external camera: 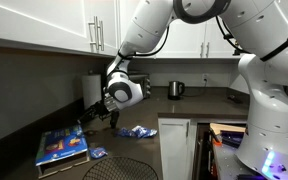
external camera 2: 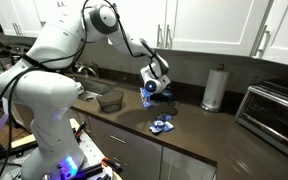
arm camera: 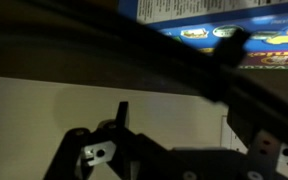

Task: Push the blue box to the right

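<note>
The blue box (external camera: 61, 146) lies flat on the dark counter at its left end, picture side up. In an exterior view only a bit of it (external camera 2: 147, 100) shows behind the gripper. The wrist view shows its printed face (arm camera: 219, 22) along the top edge. My gripper (external camera: 92, 119) hangs at the box's far right corner; I cannot tell whether they touch. It also shows in an exterior view (external camera 2: 150, 92). In the wrist view its fingers (arm camera: 178, 105) stand apart with nothing between them.
Small crumpled blue-and-white wrappers (external camera: 135, 131) (external camera: 97, 152) (external camera 2: 164, 124) lie on the counter near the box. A paper towel roll (external camera: 91, 90) (external camera 2: 216, 88) and a kettle (external camera: 176, 89) stand by the wall. A wire basket (external camera 2: 109, 99) sits near the box, and a toaster oven (external camera 2: 275, 115) further off.
</note>
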Controlling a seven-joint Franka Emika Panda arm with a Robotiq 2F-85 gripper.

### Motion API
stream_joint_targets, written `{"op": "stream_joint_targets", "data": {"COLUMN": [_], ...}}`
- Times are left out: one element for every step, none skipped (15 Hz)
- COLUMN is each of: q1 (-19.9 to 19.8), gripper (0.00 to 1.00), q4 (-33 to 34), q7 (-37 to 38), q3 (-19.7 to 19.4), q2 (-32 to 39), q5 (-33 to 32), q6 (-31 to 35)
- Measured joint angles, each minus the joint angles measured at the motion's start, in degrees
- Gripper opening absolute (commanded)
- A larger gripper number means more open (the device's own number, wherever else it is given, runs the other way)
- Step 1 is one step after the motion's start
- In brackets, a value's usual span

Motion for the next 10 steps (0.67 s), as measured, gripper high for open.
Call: {"op": "stream_joint_targets", "data": {"q1": [-0.42,-0.69,-0.81,-0.82,-0.80,-0.78,-0.77,-0.74,-0.70,-0.57], "gripper": [1.00,1.00,1.00,1.00,1.00,1.00,1.00,1.00,1.00,1.00], "q4": [0.68,1.40,2.18,3.10,4.08,5.18,6.31,7.49,8.70,9.93], "q7": [0.00,0.00,0.00,0.00,0.00,0.00,0.00,0.00,0.00,0.00], "q3": [0.33,0.58,0.71,0.67,0.58,0.38,0.12,-0.24,-0.65,-1.18], "q2": [0.58,1.22,1.92,2.71,3.54,4.41,5.31,6.23,7.12,8.03], "q5": [0.00,0.00,0.00,-0.01,-0.03,-0.04,-0.05,-0.07,-0.09,-0.10], "q6": [-0.01,-0.01,0.00,0.04,0.16,0.42,0.67,0.98,1.50,2.32]}}
